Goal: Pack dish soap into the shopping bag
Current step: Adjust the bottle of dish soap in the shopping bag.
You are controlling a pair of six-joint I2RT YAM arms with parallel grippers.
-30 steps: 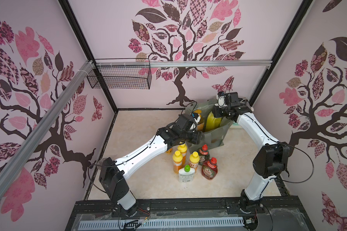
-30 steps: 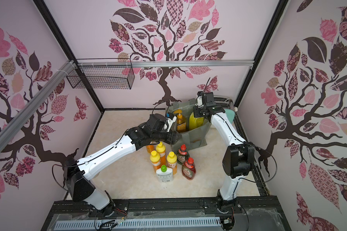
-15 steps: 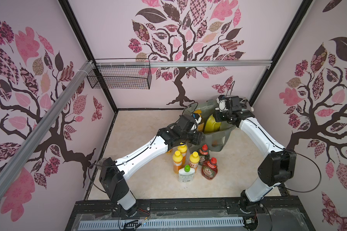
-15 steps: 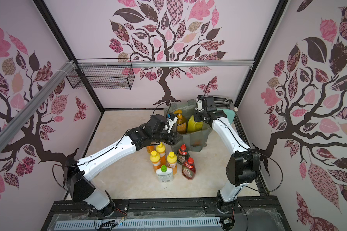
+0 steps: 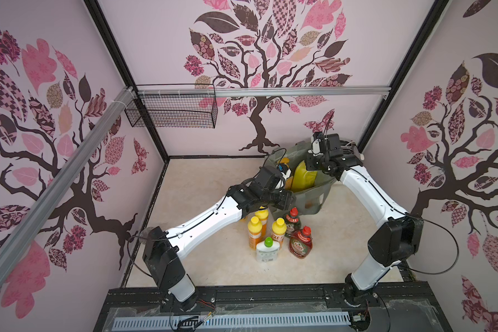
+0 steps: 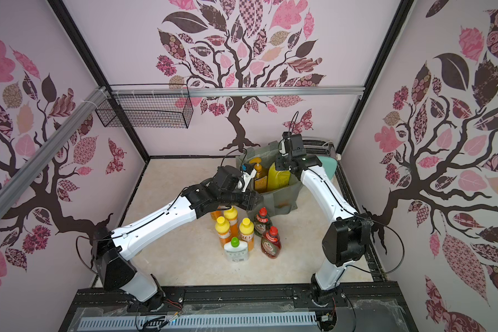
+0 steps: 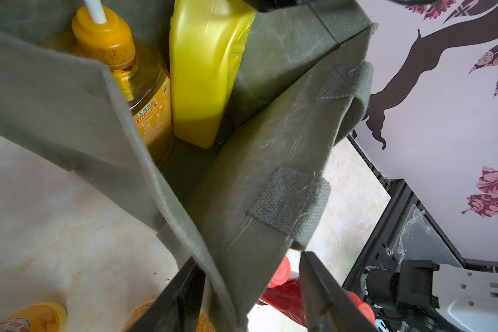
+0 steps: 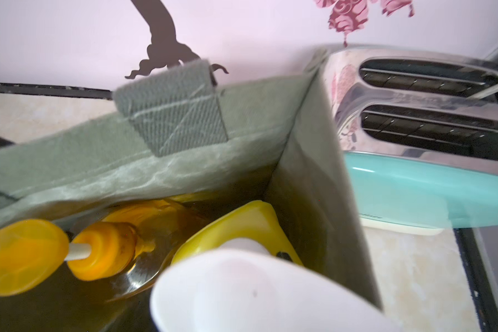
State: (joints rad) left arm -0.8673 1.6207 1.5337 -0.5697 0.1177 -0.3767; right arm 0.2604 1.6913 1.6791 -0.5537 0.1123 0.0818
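Find the shopping bag [image 5: 314, 198] at the table's [image 5: 213, 178] far right, just beside a toaster [image 8: 414, 115]. Note the left gripper [image 7: 247, 258] astride the bag's near rim, jaws apart with fabric between. Locate the right gripper [image 6: 282, 168] over the big yellow bottle [image 7: 204, 72], inside the bag beside the orange pump bottle [image 7: 144, 86]; cannot tell its jaw state, fingers hidden behind the white pump [image 8: 256, 287]. Count 6 bottles [image 5: 279, 232] clustered just before the bag, open table leftward; see a 7th [image 6: 214, 215] partly hidden under the left arm [image 6: 161, 224].
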